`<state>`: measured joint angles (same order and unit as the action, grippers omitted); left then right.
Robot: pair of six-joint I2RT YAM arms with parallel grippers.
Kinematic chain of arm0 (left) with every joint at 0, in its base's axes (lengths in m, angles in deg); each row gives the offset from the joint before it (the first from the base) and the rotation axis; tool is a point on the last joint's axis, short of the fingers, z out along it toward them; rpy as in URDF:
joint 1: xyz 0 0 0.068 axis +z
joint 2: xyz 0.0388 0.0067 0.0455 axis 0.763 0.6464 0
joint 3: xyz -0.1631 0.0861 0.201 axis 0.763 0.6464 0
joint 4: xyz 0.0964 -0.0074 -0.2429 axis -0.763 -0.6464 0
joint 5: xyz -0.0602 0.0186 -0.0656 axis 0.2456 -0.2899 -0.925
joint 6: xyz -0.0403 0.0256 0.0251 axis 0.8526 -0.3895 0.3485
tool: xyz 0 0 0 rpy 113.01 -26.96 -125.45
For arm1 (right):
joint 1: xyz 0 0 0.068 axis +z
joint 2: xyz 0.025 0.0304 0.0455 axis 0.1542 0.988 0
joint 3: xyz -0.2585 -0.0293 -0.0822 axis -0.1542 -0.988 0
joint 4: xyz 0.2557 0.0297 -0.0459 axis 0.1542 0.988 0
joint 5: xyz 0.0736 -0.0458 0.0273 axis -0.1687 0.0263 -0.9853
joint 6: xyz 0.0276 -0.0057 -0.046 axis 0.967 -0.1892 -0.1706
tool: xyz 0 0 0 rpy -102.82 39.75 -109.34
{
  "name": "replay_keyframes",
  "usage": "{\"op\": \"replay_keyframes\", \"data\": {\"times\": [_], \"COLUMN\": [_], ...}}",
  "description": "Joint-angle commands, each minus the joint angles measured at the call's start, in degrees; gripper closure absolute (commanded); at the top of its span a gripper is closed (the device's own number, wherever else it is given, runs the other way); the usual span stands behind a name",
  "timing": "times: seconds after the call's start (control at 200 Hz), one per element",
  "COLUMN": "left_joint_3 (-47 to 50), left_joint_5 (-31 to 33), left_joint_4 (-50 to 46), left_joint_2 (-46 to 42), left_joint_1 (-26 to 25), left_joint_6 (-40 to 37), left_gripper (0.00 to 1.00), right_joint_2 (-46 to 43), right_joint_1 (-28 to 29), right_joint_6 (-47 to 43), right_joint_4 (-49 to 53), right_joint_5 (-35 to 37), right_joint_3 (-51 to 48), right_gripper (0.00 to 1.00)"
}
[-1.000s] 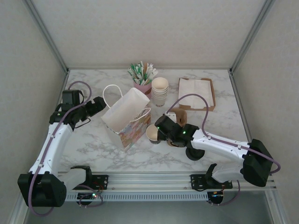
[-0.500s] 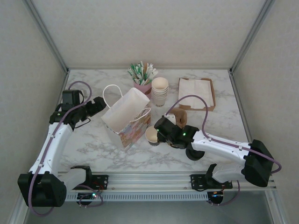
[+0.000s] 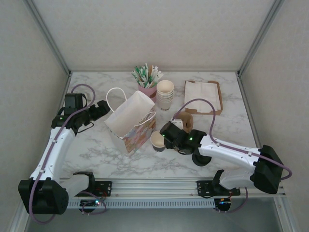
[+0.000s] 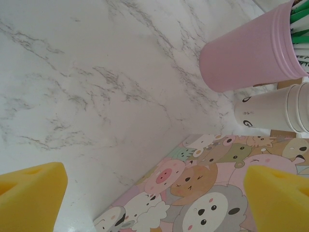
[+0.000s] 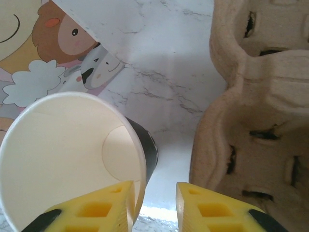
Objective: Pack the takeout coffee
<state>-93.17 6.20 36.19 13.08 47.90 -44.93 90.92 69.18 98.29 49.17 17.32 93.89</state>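
A paper cup (image 3: 157, 141), cream inside and black outside, stands on the table with no lid, just right of the cartoon-animal paper bag (image 3: 130, 121). A lidded takeout coffee is out of view. My right gripper (image 3: 165, 137) is at the cup's right edge. In the right wrist view its jaws (image 5: 154, 191) are open and straddle the cup's rim (image 5: 141, 159): one finger is inside the cup, the other outside, with a gap beside the wall. My left gripper (image 3: 103, 109) hangs wide open just left of the bag (image 4: 217, 193), holding nothing.
A pulp cup carrier (image 3: 186, 120) (image 5: 260, 96) lies right behind the right gripper. At the back are a pink cup of stirrers (image 3: 147, 81) (image 4: 251, 58), a stack of lidless cups (image 3: 165, 94) and a cardboard tray of napkins (image 3: 203, 96).
My right jaws have opened from shut on the cup's rim. The cup has moved slightly left and toward the front edge. The left arm has not moved.
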Motion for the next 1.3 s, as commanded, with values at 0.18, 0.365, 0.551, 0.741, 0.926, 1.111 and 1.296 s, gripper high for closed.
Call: {"op": "replay_keyframes", "data": {"times": [0.18,0.365,0.551,0.741,0.926,1.111,1.296], "left_joint_3": [-0.3,-0.52,-0.56,-0.5,-0.48,-0.39,-0.48], "left_joint_5": [1.2,1.62,1.92,2.45,2.62,2.99,3.56], "left_joint_4": [-1.25,-1.62,-1.65,-1.73,-1.84,-2.07,-2.12], "left_joint_2": [-0.95,-1.06,-1.32,-1.28,-1.14,-1.14,-1.15], "left_joint_1": [-0.67,-0.67,-0.77,-0.77,-0.9,-1.29,-1.47], "left_joint_6": [-1.26,-1.59,-1.8,-1.9,-1.81,-1.81,-1.89], "left_gripper": [0.05,0.05,0.05,0.06,0.05,0.05,0.05], "right_joint_2": [-10.06,-18.71,-24.18,-25.62,-22.65,-21.83,-21.51], "right_joint_1": [0.35,-1.35,-5.46,-11.05,-16.37,-20.76,-26.54], "right_joint_6": [-0.44,4.14,12.37,23.55,30.72,35.23,33.95], "right_joint_4": [22.53,32.87,40.25,42.03,41.23,37.63,30.52], "right_joint_5": [8.23,9.79,8.64,1.25,-5.96,-9.41,-14.23], "right_joint_3": [9.06,8.34,4.41,0.51,-1.86,-6.26,-10.43], "right_gripper": [0.43,0.18,0.06,0.04,0.03,0.01,0.01]}}
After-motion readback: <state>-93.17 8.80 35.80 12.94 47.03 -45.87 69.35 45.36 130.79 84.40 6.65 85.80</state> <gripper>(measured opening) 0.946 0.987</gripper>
